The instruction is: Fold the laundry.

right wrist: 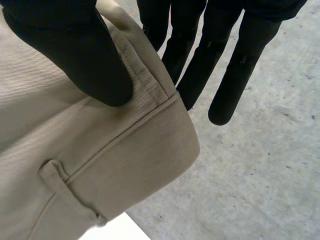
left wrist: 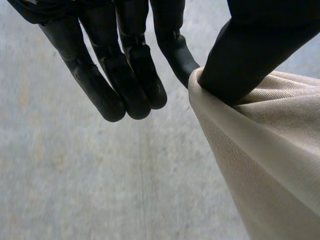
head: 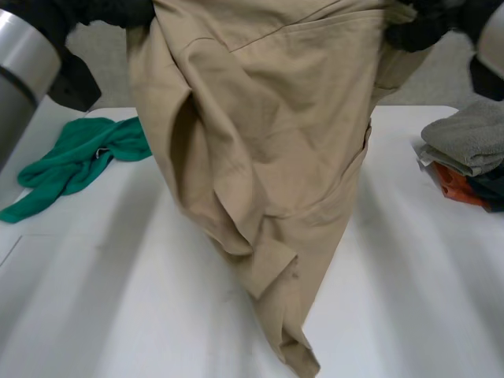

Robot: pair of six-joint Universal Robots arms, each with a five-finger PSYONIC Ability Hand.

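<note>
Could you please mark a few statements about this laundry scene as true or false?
1. The left hand pinches the tan garment's edge. True.
2. The green cloth is neatly folded. False: it lies crumpled on the table.
3. A pile of folded clothes sits at the table's right side. True.
4. The right hand is open and empty. False: it pinches the tan garment's waistband.

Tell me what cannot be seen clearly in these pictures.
1. Head view: the middle of the white table is hidden behind the hanging tan garment.
2. Head view: the pile of folded cloths is cut off by the edge.
3. Head view: the green cloth is crumpled, so its kind is unclear.
4. Wrist views: the left hand and right hand pinch the garment's top; cloth hides the fingers behind it.
</note>
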